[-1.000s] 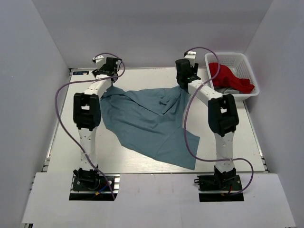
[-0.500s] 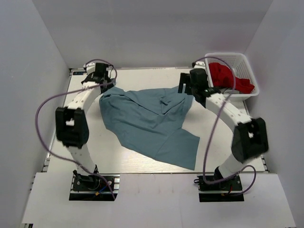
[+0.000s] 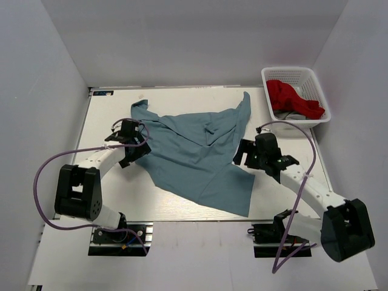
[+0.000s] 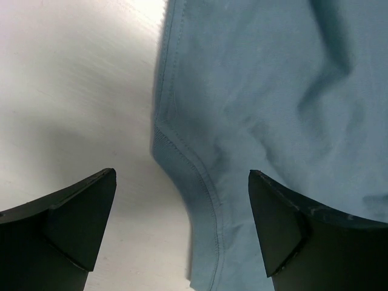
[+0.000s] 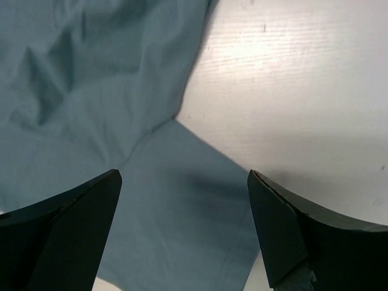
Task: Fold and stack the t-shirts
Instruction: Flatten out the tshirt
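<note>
Left gripper [image 4: 182, 182] gapes wide and empty, the shirt [image 3: 194, 151] hem under its gap. Right gripper [image 5: 182, 179] is equally wide and empty above a shirt edge. The frame cuts off the finger bases.

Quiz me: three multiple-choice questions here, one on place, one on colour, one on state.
1. Where is the white plastic lattice basket? A near left; B far right on the white table; C between the arms.
2. Colour of the crumpled cloth topping it? A yellow; B green; C red.
3. Grippers at the grey-blue cotton t-shirt's edges? A both open; B both shut; C one shut.
B, far right corner; C, plainly red; A, left gripper and right gripper show spread jaws.
</note>
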Robot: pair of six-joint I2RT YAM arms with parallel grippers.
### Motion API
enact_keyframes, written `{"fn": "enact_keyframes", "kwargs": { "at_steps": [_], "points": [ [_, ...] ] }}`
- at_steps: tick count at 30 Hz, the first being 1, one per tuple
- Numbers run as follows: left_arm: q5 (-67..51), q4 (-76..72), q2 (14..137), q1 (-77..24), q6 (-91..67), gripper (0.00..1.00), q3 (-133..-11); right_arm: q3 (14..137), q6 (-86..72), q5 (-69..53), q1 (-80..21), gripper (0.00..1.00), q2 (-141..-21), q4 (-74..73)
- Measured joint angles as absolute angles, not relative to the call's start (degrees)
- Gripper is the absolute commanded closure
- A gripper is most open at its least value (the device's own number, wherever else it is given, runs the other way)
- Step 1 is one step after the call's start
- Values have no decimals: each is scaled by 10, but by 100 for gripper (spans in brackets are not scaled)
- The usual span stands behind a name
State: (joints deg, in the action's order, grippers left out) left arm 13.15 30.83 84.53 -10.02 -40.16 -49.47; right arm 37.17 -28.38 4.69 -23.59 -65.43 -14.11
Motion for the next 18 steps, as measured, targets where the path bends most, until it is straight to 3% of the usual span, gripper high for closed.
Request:
{"fn": "enact_keyframes", "kwargs": {
  "at_steps": [11, 15, 18],
  "points": [
    [162, 286, 918, -95, -412, 2, -504, 286, -275, -11, -302, 10, -548, -227],
    [164, 272, 932, -95, -410, 13, -514, 287, -249, -17, -363, 10, -540, -235],
    [166, 261, 937, -94, -409, 32, -517, 299, -232, -16, -424, 10, -580, -223]
  ]
}}
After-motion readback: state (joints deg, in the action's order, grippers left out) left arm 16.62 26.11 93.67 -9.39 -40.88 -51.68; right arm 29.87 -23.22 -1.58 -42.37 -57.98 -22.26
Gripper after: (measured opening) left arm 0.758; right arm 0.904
